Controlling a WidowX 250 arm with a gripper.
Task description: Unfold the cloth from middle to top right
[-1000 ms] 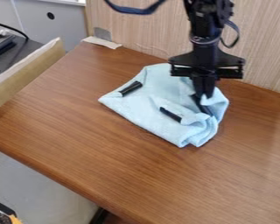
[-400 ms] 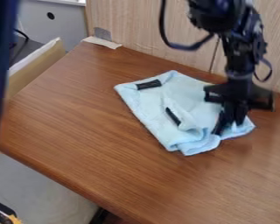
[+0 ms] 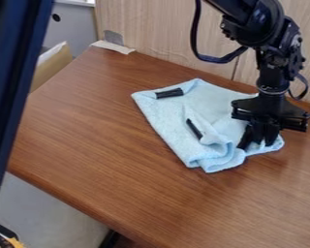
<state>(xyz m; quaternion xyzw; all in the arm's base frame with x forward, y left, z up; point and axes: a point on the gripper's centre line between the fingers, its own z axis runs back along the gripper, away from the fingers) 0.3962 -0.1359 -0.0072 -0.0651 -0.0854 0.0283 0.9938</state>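
The black gripper (image 3: 260, 140) hangs low over the right end of the light blue cloth (image 3: 164, 112), with its lower tips against the fabric near the cloth's right corner. A bit of blue fabric shows between and beside those tips, and whether it is pinched is hard to tell. The cloth lies partly folded on the wooden table, bunched along its lower right side. Black strips mark the cloth at its upper left and near its middle.
Behind the brown table (image 3: 93, 140) stands a light wooden wall panel (image 3: 164, 29). A dark blue-black upright shape (image 3: 15, 87) covers the left edge of the view. Pale tape (image 3: 112, 47) sits at the table's back left corner.
The gripper has moved right and down in the view, and the cloth has shifted right with its right corner drawn outward. The dark upright shape has come in at the left.
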